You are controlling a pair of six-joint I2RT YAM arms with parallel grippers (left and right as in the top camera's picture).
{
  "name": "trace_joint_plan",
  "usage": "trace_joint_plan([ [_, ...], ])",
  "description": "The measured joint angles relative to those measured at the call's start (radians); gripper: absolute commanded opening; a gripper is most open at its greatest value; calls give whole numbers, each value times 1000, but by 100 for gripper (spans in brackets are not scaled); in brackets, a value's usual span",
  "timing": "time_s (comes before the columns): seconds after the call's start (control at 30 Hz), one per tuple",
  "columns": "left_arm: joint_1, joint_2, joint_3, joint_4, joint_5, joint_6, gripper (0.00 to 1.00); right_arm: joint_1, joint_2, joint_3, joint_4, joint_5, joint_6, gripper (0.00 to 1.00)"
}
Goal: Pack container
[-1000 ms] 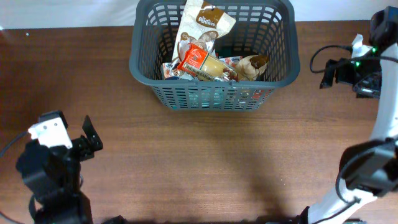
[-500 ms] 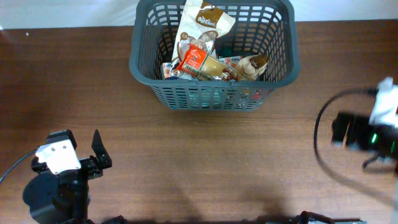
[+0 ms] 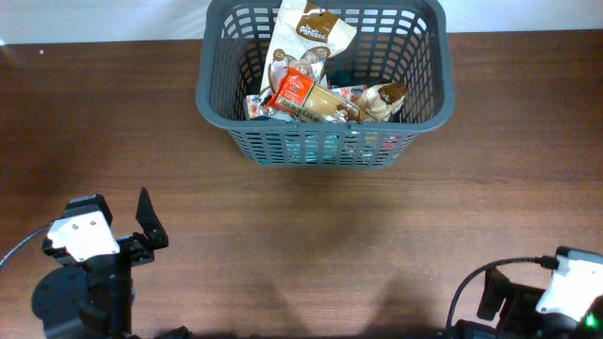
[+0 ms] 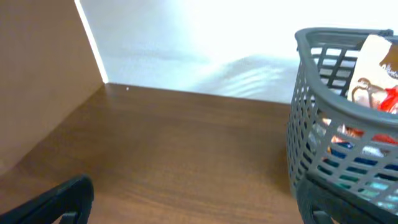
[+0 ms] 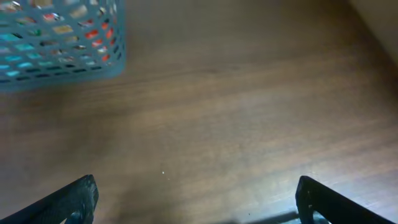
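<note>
The container [image 3: 320, 141] is a dark grey slotted basket at the table's far centre. It holds several food packets, among them a tall white and brown bag [image 3: 306, 42] and a red packet [image 3: 294, 89]. It shows at the right of the left wrist view [image 4: 323, 130] and at the top left of the right wrist view [image 5: 62, 59]. My left gripper [image 3: 141, 226] is open and empty near the front left, far from the basket; its fingers frame bare table [image 4: 193, 208]. My right gripper [image 3: 490, 297] is open and empty at the front right [image 5: 199, 199].
The brown wooden table [image 3: 330, 235] stretches between the basket and both arms. A white wall or backdrop [image 4: 205, 37] runs behind the table's far edge. A cable [image 3: 466, 287] loops by the right arm.
The right arm has swung from the far right edge beside the basket down to the front right corner. The left arm has drawn slightly back towards the front edge.
</note>
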Motion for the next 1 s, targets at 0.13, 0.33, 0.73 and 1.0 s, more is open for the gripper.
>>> trace_joint_plan([
  [0.13,0,0,0,3,0,-5,99,14,-99,-8,31,-2,10,99],
  [0.33,-1,0,0,23,0,-21,99,15,-327,-7,16,-2,14,99],
  [0.73,-50,0,0,42,0,-32,99,105,-357,-8,-46,-78,13,99],
  [1.0,-114,0,0,64,0,-31,99,131,-357,-8,-66,-123,9,99],
])
